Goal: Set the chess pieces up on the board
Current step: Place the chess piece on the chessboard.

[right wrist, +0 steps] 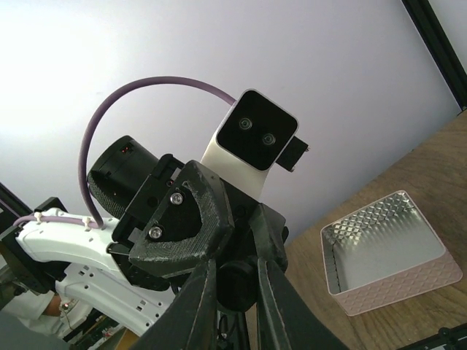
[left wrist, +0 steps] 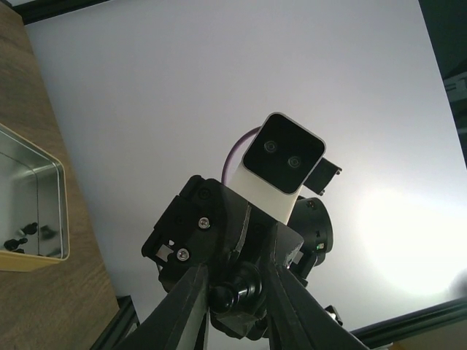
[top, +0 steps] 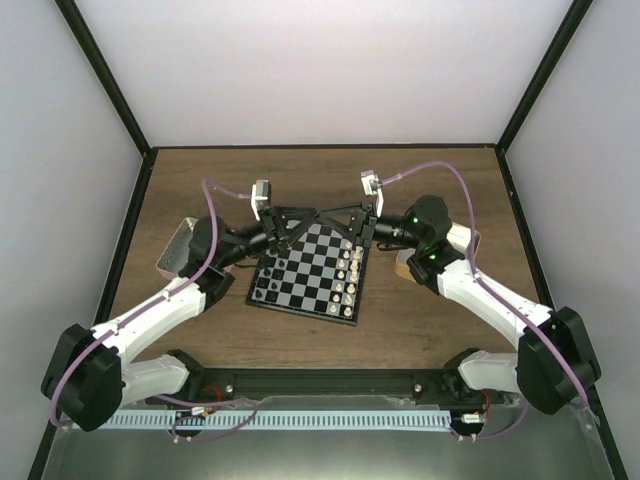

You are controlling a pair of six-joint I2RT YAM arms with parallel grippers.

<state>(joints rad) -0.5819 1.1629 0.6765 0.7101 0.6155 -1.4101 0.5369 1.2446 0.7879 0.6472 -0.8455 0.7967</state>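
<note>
The board (top: 305,288) lies mid-table. Black chess pieces (top: 266,291) stand along its left edge and white ones (top: 350,270) along its right. My two grippers meet tip to tip above the board's far edge. My left gripper (top: 306,217) is closing on a small black piece (left wrist: 235,295). My right gripper (top: 323,217) pinches the same piece by its round base (right wrist: 238,283). In the left wrist view my left gripper (left wrist: 237,300) faces the right wrist camera; in the right wrist view my right gripper (right wrist: 235,295) faces the left one.
A metal tray (left wrist: 57,182) with a few loose black pieces (left wrist: 18,239) sits right of the board, also in the top view (top: 170,252). A pink-rimmed box (right wrist: 398,281) sits left of the board. Black frame posts edge the table.
</note>
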